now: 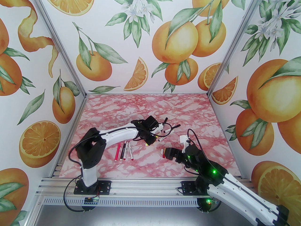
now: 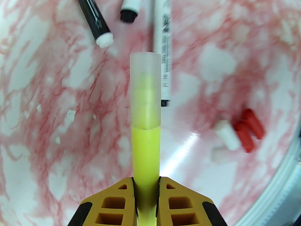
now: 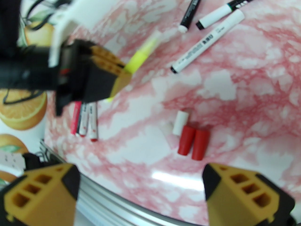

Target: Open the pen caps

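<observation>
Bases first: both arms are sitting bolted at the near edge of the pink marbled table (image 1: 152,102). I'm watching the left arm folding at the elbow and leaning forward and to the right, with its wrist tipping down over the middle of the table. The left gripper (image 2: 145,182) is clamping the neon yellow pen (image 2: 145,149), fingers squeezing the barrel from both sides. The pen is sticking straight out past the fingertips, with its frosted clear cap (image 2: 145,79) sitting on the far end. I can't tell whether the pen is fully clear of the table.

The right arm is lying low from the near right corner, forearm angling left. The right gripper (image 3: 141,173) is hanging with its jaws spread wide and nothing between them, facing the left gripper.

Just past the right gripper, loose caps are lying in a little cluster: two red caps (image 3: 192,142) side by side and touching, and a white cap (image 3: 180,122) right behind them. Something pale beside it is too blurry for me to call.

Over by the left arm, a row of pens (image 1: 123,152) is lying side by side, red ends pointing toward the near edge.

Farther back, three more are lying near each other: a white pen with printed text (image 3: 207,42), a white pen with a black cap (image 3: 225,10), and a black pen (image 3: 191,7).
</observation>
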`<state>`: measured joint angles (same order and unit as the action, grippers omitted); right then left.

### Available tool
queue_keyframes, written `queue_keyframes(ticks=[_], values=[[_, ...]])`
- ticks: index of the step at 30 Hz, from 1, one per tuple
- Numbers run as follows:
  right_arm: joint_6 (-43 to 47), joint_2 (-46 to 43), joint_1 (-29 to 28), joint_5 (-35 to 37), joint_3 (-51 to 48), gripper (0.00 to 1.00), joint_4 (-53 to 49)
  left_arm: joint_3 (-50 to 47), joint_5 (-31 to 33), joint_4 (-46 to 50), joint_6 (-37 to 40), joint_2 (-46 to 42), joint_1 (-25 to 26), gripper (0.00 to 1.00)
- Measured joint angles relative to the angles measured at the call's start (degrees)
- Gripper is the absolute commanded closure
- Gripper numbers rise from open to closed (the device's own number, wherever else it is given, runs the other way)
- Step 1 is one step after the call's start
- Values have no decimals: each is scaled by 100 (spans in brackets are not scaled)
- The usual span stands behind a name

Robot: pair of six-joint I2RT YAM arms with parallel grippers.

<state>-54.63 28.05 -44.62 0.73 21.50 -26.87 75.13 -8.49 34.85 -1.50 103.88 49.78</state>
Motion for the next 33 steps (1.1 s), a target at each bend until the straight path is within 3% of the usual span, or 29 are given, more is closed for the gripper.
queue_keyframes(ticks=[7,19,33], values=[[-549,181,0,542,-83,39,973,-846,-772,-732,-728,-861,-28,83],[-645,1735,0,887,339,40,2052,-1631,-1572,-1729,-1510,-1578,-31,82],[-599,2682,44,774,789,52,2599,-1735,-1659,-1961,-1615,-1690,133,82]])
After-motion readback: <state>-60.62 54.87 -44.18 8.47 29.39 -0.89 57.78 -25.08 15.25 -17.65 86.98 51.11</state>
